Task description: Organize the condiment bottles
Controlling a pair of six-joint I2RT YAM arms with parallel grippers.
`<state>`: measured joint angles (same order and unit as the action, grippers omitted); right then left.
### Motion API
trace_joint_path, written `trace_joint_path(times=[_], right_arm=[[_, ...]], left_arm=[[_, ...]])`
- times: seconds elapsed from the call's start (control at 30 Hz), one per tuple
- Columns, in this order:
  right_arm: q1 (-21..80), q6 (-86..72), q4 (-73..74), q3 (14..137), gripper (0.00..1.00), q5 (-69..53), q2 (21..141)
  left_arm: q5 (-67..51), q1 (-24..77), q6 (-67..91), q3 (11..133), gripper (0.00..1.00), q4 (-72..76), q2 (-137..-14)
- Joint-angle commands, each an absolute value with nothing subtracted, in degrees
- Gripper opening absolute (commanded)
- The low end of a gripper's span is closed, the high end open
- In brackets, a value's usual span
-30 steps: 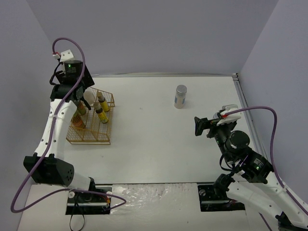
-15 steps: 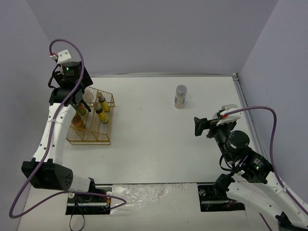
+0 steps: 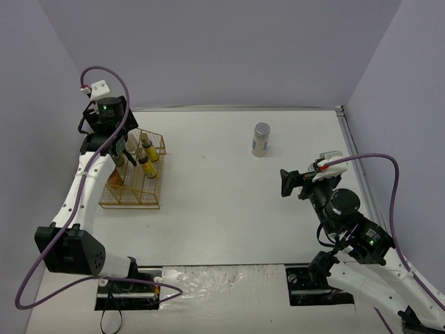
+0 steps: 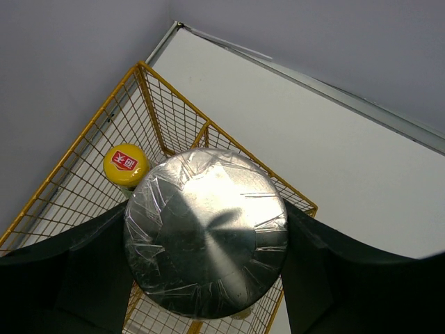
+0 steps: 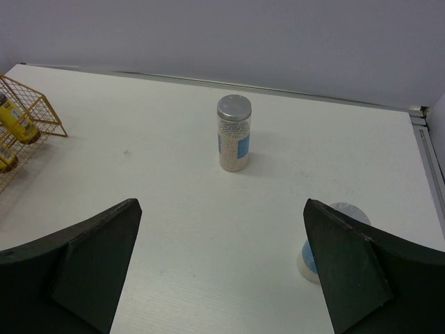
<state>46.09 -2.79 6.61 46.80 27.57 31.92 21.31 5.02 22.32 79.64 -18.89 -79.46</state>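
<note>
A silver-lidded jar [image 4: 206,240] is gripped by the left hand [image 3: 122,149], whose fingers are closed about halfway against its sides. It is held above the wire rack [image 3: 129,205] at the far left corner of the desk [image 3: 222,216]. The step in hand is judged to be lowering this jar into a free compartment. To do it well, the jar should be kept upright and centred over one cell before it is let down. That way the wires and the yellow-capped bottle [image 4: 125,164] just beside it are not knocked. The grip should be released only once the base is seated.

Several bottles [image 3: 147,165] are held upright in the rack's far compartments, though exactly how many cannot be made out behind the arm. An orange-brown jar is seen in the near left compartments.

The right hand [image 3: 286,182] is spread fully and nothing is held in it. One jar [image 3: 261,140] is left standing near the far edge, and a second jar [image 5: 332,240] is seen by the right edge.
</note>
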Motion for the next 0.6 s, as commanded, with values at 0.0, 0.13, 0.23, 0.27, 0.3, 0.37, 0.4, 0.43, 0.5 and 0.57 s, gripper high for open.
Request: trace_joint_path(times=[0.0,0.13,0.23,0.27,0.3,0.37,0.4,0.43,0.5,0.57], right_arm=[[45.70,-1.93,1.58,46.85,1.00,27.11,32.65],[45.70,-1.93,1.58,46.85,1.00,26.90,32.70],[45.70,-1.80,1.58,46.85,1.00,26.94,32.61],[45.70,-1.76,1.58,46.85,1.00,26.98,32.61],[45.70,-1.76,1.58,46.85,1.00,26.98,32.68],[45.70,-1.78,1.58,46.87,1.00,26.98,32.72],[45.70,-1.82,1.58,46.91,1.00,26.98,32.75],[45.70,-1.84,1.58,46.92,1.00,26.98,32.77],[45.70,-1.76,1.58,46.85,1.00,26.98,32.70],[45.70,-1.67,1.58,46.85,1.00,26.99,32.70]], left_arm=[[23.26,4.88,22.15,79.74,0.00,-6.68,-77.84],[23.97,4.92,21.81,78.27,0.00,-4.47,-78.55],[24.35,5.32,21.49,77.25,0.00,-2.77,-78.62],[24.53,5.47,21.37,76.79,0.00,-2.44,-78.67],[24.59,5.65,21.43,76.55,0.00,-2.19,-78.73],[24.86,5.98,21.38,76.42,0.00,-2.16,-79.12],[24.96,6.13,21.42,76.35,0.00,-2.23,-79.40],[25.12,6.27,21.49,76.27,0.00,-2.31,-79.65],[25.81,6.58,21.95,76.04,0.00,-2.54,-79.88],[26.01,6.98,22.27,75.52,0.00,-2.09,-79.89]])
